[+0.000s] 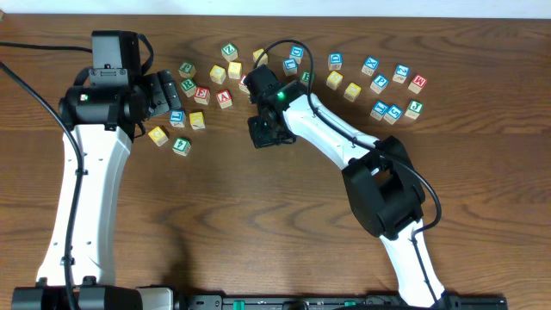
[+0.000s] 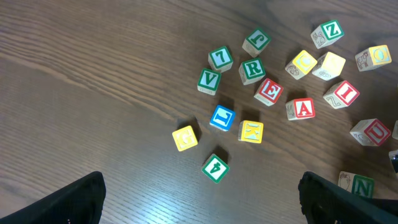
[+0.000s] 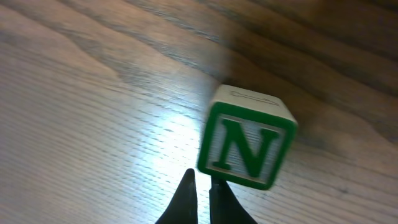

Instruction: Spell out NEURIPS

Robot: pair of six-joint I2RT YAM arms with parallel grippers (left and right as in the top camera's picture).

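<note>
In the right wrist view a wooden cube with a green N [image 3: 247, 144] lies on the table, just right of my right gripper [image 3: 200, 180]. That gripper is shut, nothing is between its fingers, and its right tip is at the cube's lower edge. From above, the right gripper [image 1: 263, 133] points down at mid-table and hides the N cube. My left gripper [image 2: 202, 199] hangs open and empty above bare wood, short of the cubes. Ahead of it lie the green R [image 2: 252, 69], red E [image 2: 269, 91], red I [image 2: 343, 93] and red U [image 2: 372, 131]. A green P [image 1: 379, 83] lies at the right.
Other cubes are scattered near the left gripper: green V [image 2: 209, 79], green 7 [image 2: 220, 58], red A [image 2: 301, 109], blue J [image 2: 222, 117], yellow K [image 2: 251, 131], green 4 [image 2: 215, 167]. A further cluster [image 1: 394, 112] lies far right. The right arm's forearm [image 1: 331, 129] crosses the middle.
</note>
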